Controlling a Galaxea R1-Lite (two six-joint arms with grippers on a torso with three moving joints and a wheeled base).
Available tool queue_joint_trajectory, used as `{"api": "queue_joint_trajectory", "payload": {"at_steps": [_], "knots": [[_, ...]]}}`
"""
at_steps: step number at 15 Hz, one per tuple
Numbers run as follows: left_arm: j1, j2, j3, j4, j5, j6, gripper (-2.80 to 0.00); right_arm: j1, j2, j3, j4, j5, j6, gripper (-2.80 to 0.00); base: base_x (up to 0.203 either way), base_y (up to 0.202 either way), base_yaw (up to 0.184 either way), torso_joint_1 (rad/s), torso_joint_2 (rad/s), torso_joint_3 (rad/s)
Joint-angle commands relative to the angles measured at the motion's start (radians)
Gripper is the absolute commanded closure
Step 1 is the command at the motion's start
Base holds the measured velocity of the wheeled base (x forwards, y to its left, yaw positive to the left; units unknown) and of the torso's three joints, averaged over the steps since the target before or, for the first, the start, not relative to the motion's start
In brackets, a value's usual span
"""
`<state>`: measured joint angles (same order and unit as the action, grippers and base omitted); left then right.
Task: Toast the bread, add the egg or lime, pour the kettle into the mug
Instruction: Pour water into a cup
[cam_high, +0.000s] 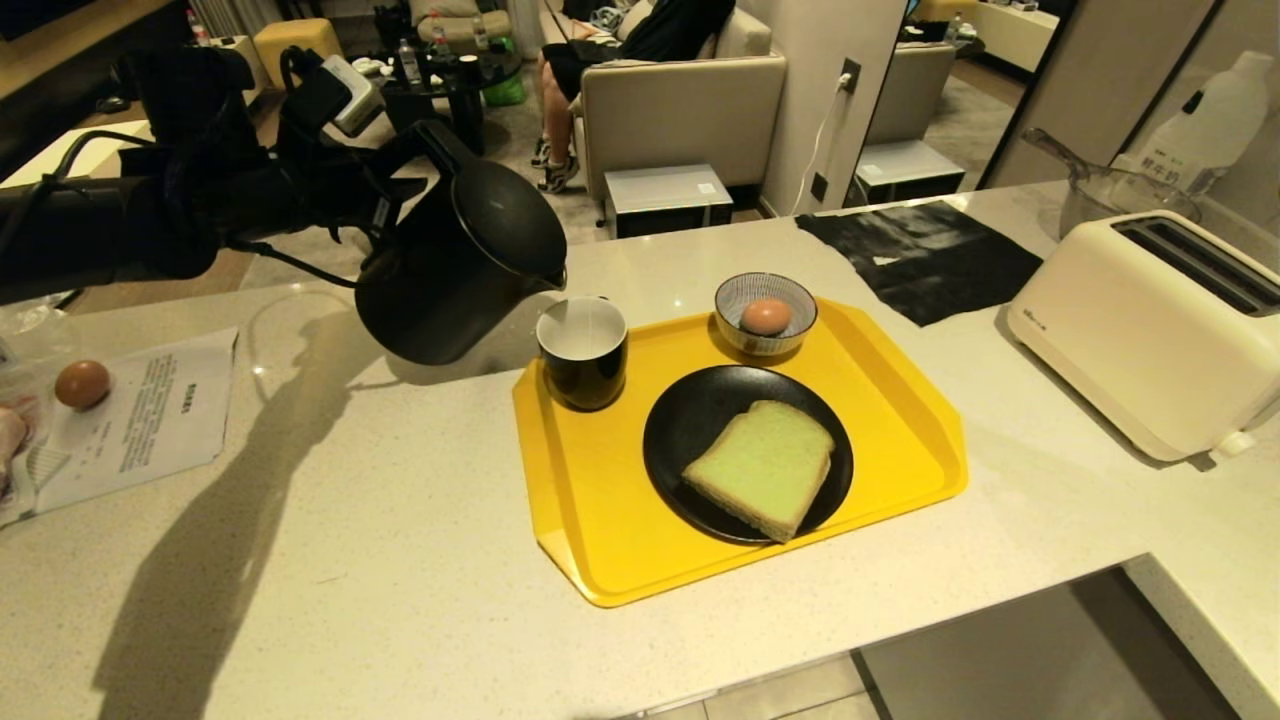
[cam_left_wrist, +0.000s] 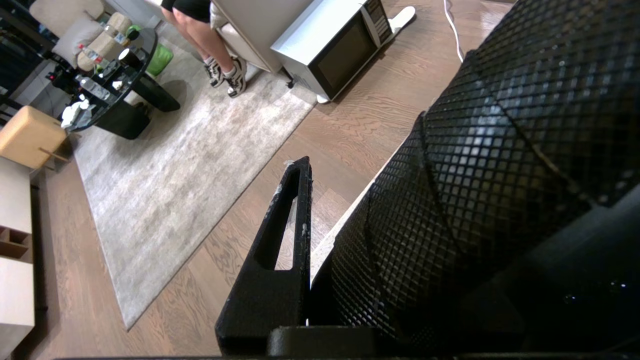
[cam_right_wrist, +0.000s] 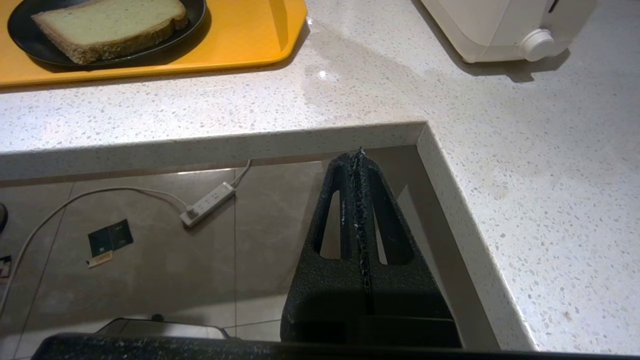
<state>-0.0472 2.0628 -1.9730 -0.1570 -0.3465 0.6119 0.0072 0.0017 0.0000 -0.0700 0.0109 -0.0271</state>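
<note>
Item: kettle (cam_high: 455, 265). Carried off the counter by the left gripper (cam_high: 385, 205), whose fingers are clamped on the handle side; the body hangs ahead of and below the fingers, tipped so that its long axis leans toward the tray and the lid is turned to the head camera. In the left wrist view one finger (cam_left_wrist: 280, 250) is seen pressed beside a black mesh-textured surface that fills the right of the frame; the jaws stand narrow, closed on the handle.

Item: mug (cam_high: 583, 352). Stood upright on the far-left corner of the yellow tray (cam_high: 900, 440), just beyond and beneath the spout; the spout tip is held at the rim, over the white inside. No stream can be made out. The pour is judged to turn on this spout-over-rim alignment, with further tipping toward the mug.

Item: egg (cam_high: 766, 316). Held in the striped bowl (cam_high: 730, 300), farther from the fingers than the mug.

Item: bread (cam_high: 762, 467). Laid flat on the black plate (cam_high: 680, 430), well apart from the fingers.

Item: right gripper (cam_right_wrist: 361, 160). Parked above counter height, fingers pressed together, nothing held. The left arm is the nearer.
</note>
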Motion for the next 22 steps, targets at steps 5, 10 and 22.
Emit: {"api": "queue_joint_trajectory", "payload": {"at_steps": [5,10,22], "knots": [[-0.019,-0.022,-0.001,0.041,0.024,0.072,0.00,0.000,0.001,0.026,-0.001,0.000,-0.001,0.00,0.000,0.000,0.000,0.000,0.00,0.000],[-0.031,-0.030,-0.001,0.057,0.059,0.103,0.00,0.000,0.001,0.026,-0.001,0.000,-0.001,0.00,0.000,0.000,0.000,0.000,0.00,0.000],[-0.036,-0.027,-0.001,0.059,0.076,0.146,0.00,0.000,0.001,0.026,-0.001,0.000,-0.001,0.00,0.000,0.000,0.000,0.000,0.00,0.000]]}}
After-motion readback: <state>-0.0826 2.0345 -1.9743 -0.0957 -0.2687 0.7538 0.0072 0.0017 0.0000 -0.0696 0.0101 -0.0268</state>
